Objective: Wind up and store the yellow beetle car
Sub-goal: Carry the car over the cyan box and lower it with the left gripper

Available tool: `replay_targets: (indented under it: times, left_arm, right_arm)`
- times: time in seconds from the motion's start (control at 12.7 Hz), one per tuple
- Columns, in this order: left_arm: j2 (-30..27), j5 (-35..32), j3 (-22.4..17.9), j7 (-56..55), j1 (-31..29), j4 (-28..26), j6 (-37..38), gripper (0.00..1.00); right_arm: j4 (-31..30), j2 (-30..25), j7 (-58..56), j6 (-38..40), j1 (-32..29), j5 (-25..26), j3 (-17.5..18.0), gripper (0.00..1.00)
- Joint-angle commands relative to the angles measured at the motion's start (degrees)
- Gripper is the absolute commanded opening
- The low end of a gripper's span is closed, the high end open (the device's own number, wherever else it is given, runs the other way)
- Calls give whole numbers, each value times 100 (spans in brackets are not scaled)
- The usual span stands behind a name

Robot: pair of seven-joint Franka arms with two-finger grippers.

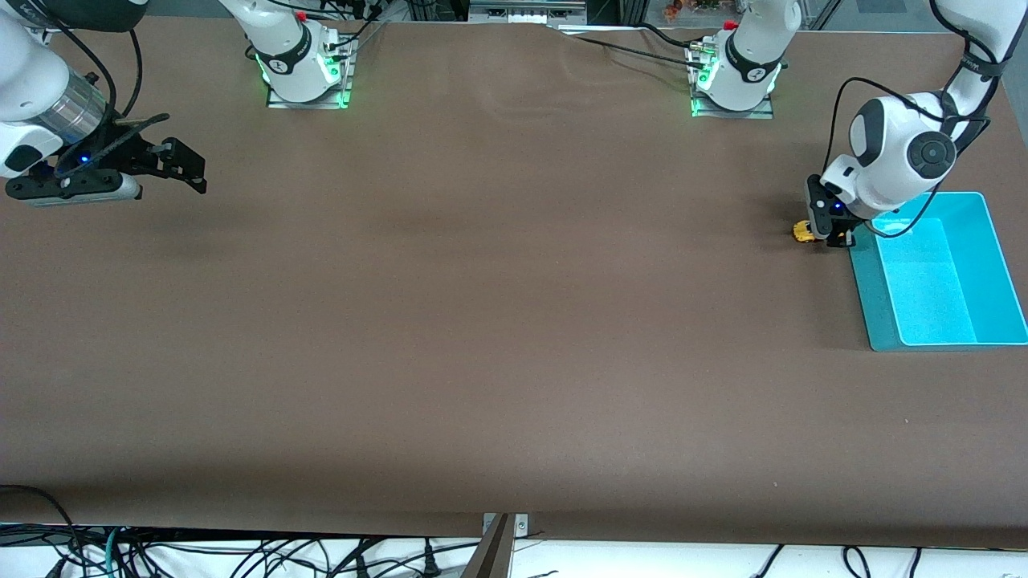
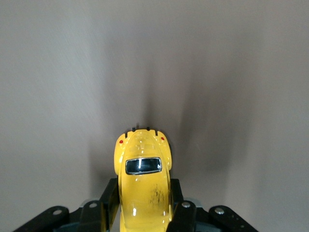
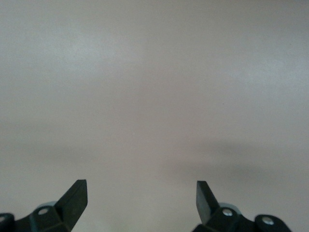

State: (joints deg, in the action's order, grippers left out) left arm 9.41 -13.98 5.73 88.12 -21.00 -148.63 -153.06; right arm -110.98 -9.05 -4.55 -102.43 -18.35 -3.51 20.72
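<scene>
The yellow beetle car [image 1: 804, 231] is a tiny rounded toy with dark windows, low at the table surface beside the corner of the cyan bin [image 1: 986, 281], toward the left arm's end. My left gripper [image 1: 827, 233] is shut on it, one finger [image 2: 110, 200] pressed against each flank. In the left wrist view the car [image 2: 144, 183] fills the space between the fingers and points away from the wrist. My right gripper [image 1: 181, 164] is open and empty, waiting above the table at the right arm's end; its fingertips [image 3: 77, 195] stand wide apart over bare table.
The cyan bin is open-topped with nothing visible in it and lies at the table's edge by the left arm. Both arm bases [image 1: 301, 64] stand along the table edge farthest from the front camera. The brown tabletop [image 1: 482, 321] spreads between the arms.
</scene>
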Motion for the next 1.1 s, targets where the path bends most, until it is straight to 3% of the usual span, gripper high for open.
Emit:
replay_targets:
  times: [0.0,0.24,0.39,0.55,0.71,1.02]
  left_arm:
    - [-508,316,830,-119,-45,324,739,0]
    - [-511,615,930,168,-263,1648,2565,0]
    - [-248,615,912,949,-536,2641,3375,0]
    - [25,607,851,1643,-913,3241,3686,0]
    - [681,589,597,2416,-1090,3961,3774,0]
    - [1640,554,464,2991,-1686,4517,3713,0]
  right_arm:
    - [94,8,-46,109,77,78,-86,100]
    - [94,8,-450,100,77,78,-103,100]
    - [94,8,-451,100,77,70,-103,100]
    - [94,8,-451,91,77,61,-103,100]
    - [94,26,-451,91,77,61,-112,100]
    - [94,44,-451,100,77,52,-130,100]
